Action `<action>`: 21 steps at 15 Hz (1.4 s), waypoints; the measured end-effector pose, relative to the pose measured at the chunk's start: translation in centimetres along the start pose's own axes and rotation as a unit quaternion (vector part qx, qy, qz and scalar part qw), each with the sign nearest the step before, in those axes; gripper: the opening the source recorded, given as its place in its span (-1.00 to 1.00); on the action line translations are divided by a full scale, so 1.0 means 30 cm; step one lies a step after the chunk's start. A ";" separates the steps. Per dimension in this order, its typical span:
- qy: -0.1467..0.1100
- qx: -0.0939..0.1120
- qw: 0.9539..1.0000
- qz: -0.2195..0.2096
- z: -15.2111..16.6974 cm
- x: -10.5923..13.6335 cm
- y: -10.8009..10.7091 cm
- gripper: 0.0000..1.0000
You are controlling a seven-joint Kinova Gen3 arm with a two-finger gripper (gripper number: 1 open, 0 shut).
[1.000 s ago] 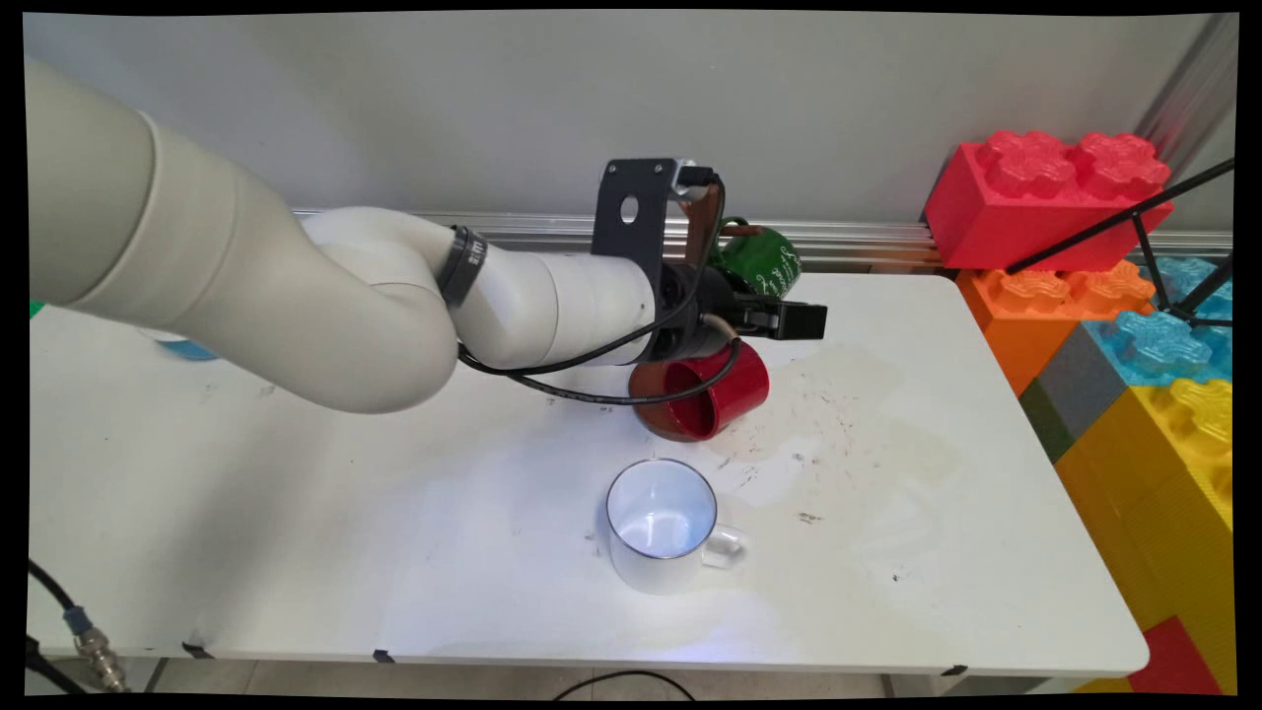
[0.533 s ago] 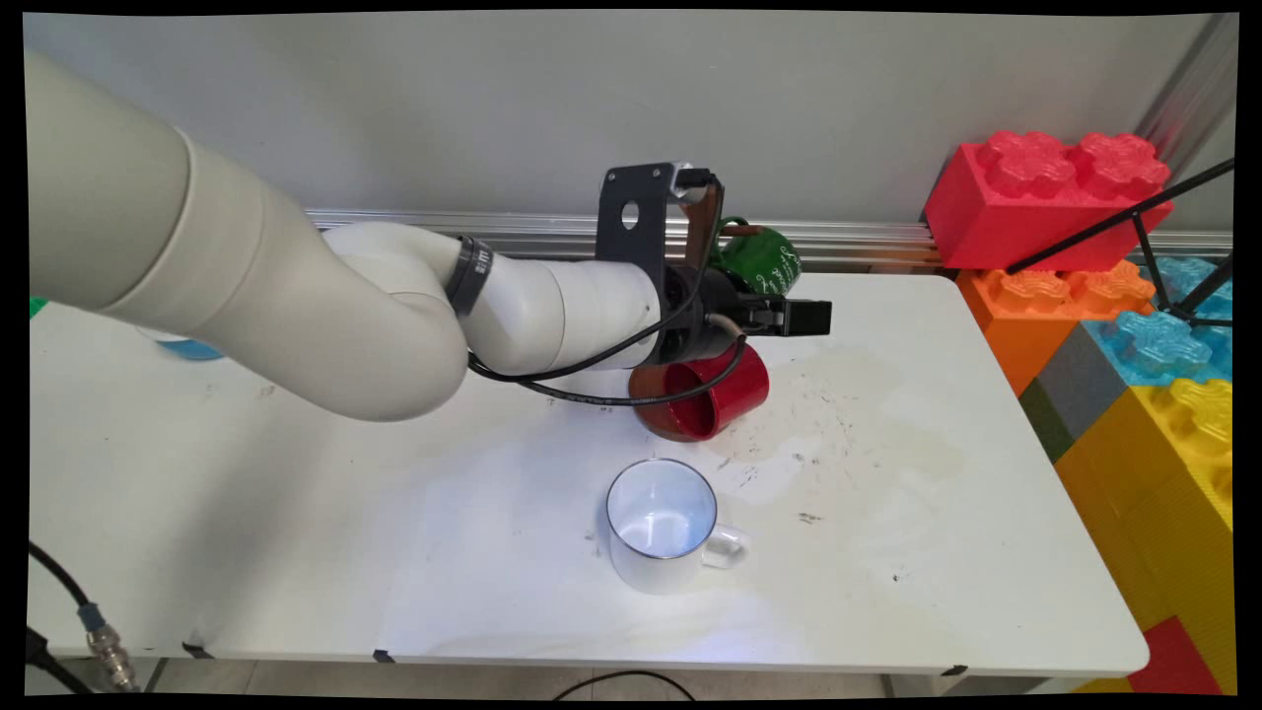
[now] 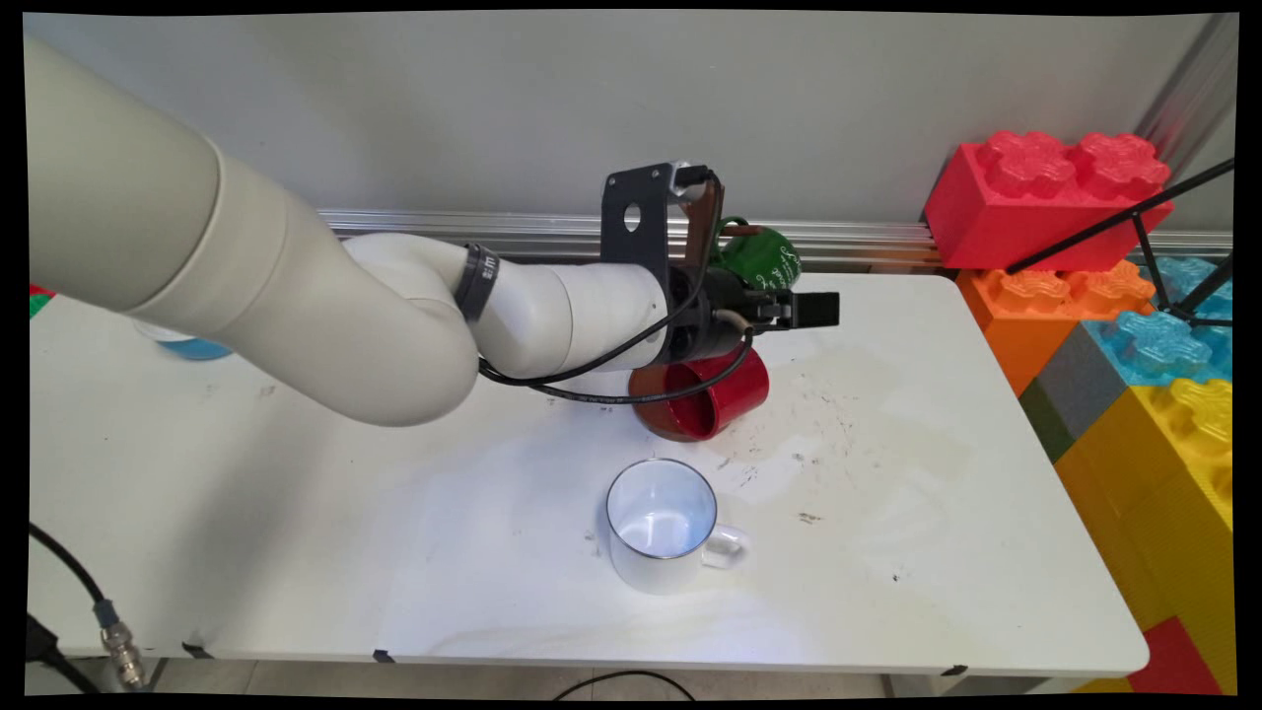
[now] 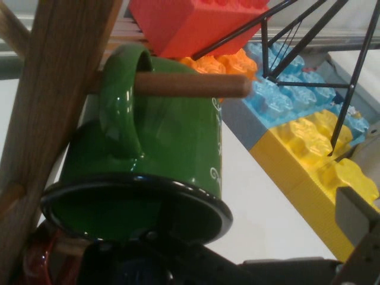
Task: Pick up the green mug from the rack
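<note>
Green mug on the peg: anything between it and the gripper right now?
Nothing visible. In the hand view the green mug hangs by its handle on the wooden peg directly ahead, with no object in front of it. The red mug hangs by its handle on a lower peg, below the gripper.

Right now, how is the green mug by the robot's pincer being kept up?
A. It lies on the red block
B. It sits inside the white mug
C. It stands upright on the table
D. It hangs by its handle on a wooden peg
D: in the hand view the green mug has its handle looped over a wooden peg, its open rim tipped downward.
</note>
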 end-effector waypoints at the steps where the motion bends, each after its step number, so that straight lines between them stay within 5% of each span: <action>1: 0.001 -0.001 1.000 -0.003 0.002 0.000 0.000 1.00; 21: 0.016 -0.002 1.000 -0.027 0.008 -0.001 -0.024 1.00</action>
